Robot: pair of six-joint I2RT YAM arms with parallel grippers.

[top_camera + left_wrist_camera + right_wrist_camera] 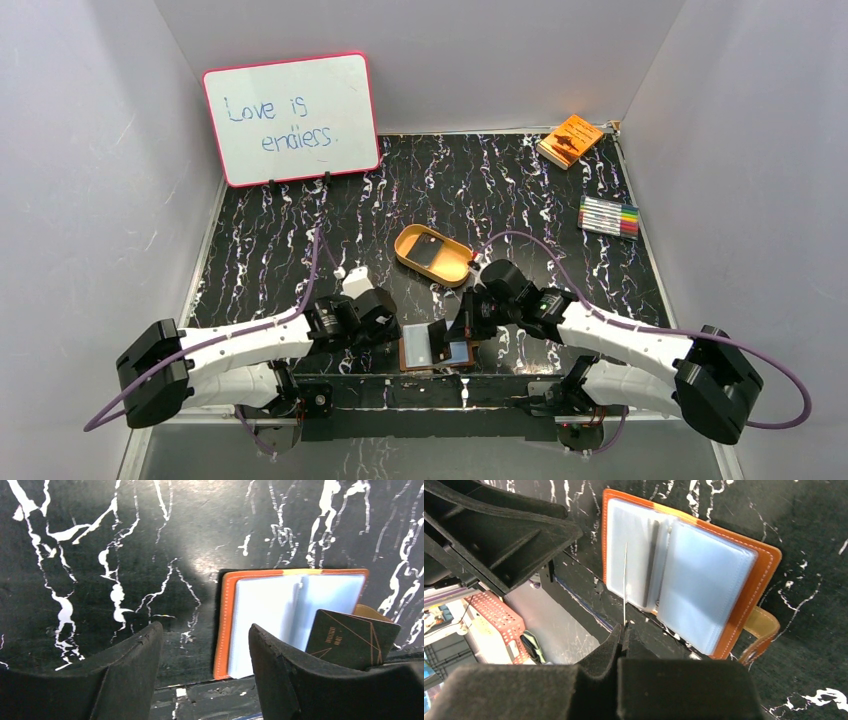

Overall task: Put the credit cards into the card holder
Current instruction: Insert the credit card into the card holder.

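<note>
Black marble-veined tabletop (280,250) (pale grey walls (90,150))

1. The top external view looks down from above and behind the arm bases, which sit along the bottom of the frame. It faces the far wall, with the whiteboard (291,118) at upper left, and takes in the whole table (520,190) from afar.
2. The left wrist view hangs close over the tabletop, looking past the left gripper (205,630) at the bottom of the frame, with the open card holder (265,615) right of centre.
3. The right wrist view is equally close, looking past the right gripper (623,630) at bottom centre, with the card holder at upper right.
4. All three views share the card holder. Both wrist views share the black card (352,637), seen face-on from the left wrist and edge-on from the right.
</note>
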